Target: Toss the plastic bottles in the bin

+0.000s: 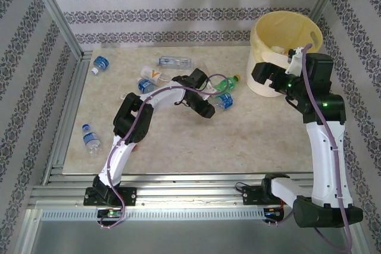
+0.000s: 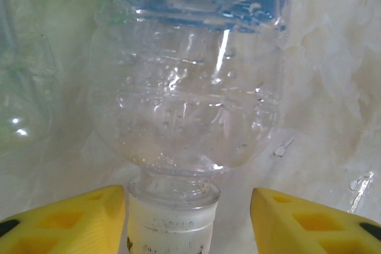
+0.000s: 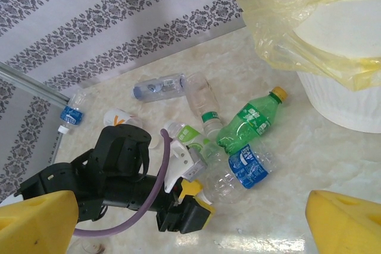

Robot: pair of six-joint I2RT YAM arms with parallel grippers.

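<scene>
At left end effector (image 2: 187,193) | blue-label bottle (image 2: 190,87) | cap (image 2: 169,224) toward it (long axis away)

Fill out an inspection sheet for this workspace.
Surface: marbled tabletop, pale and glossy.
Job's things: bottles scattered left and centre; blue-labelled bottle beside green bottle; bin at far right.
Clutter: yellow liner in the bin.
Grippers: left gripper astride the blue-labelled bottle's neck, not clamped; right gripper open beside the bin.
Cables: purple cable along each arm.
Surroundings: patterned walls, metal frame.
</scene>
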